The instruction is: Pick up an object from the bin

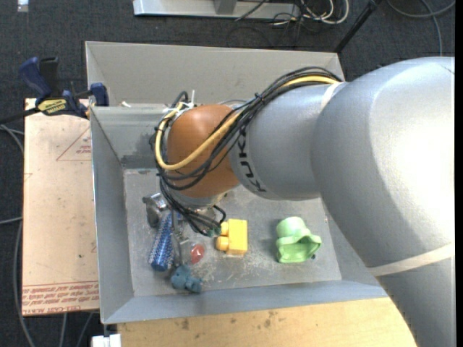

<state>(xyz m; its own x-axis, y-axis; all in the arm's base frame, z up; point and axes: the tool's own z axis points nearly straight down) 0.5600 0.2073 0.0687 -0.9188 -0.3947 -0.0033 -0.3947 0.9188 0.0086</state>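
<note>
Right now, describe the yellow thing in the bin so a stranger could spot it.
Look inside the grey bin. Between the blue ridged stick and the pale green piece lies a small block, the only yellow thing there.

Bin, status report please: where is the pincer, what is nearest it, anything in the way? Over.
Pincer low over bin floor, view's left. Nearest: blue ribbed stick, small red piece, yellow block. Green lump apart, view's right, not in the way.
</note>
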